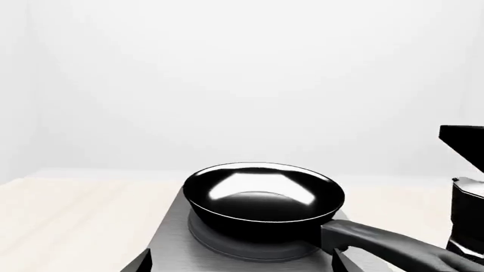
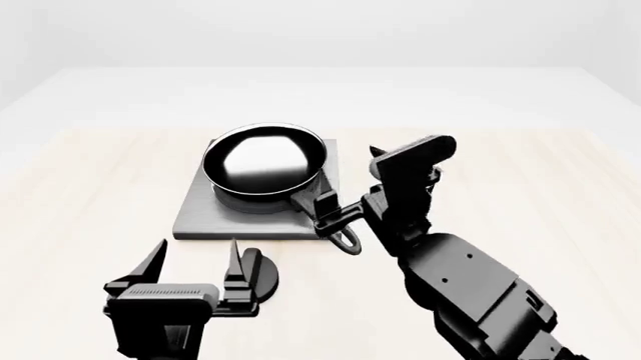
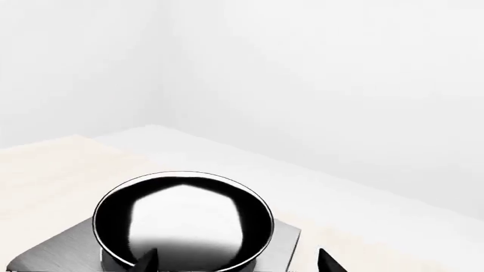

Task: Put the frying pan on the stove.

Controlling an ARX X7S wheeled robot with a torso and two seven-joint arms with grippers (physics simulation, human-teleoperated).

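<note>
The frying pan sits upright on the stove, over the ring burner. Its long handle points to the front right and ends in a loop beyond the plate's corner. My right gripper is at the handle with its jaws wide apart. In the right wrist view the gripper is open and the pan lies just ahead of it. My left gripper is open and empty in front of the stove. The left wrist view shows the gripper, the pan and the stove.
A small round black knob lies on the pale wooden table just behind my left gripper's right finger. A black-and-silver shape stands at the edge of the left wrist view, right of the pan; I cannot tell what it is.
</note>
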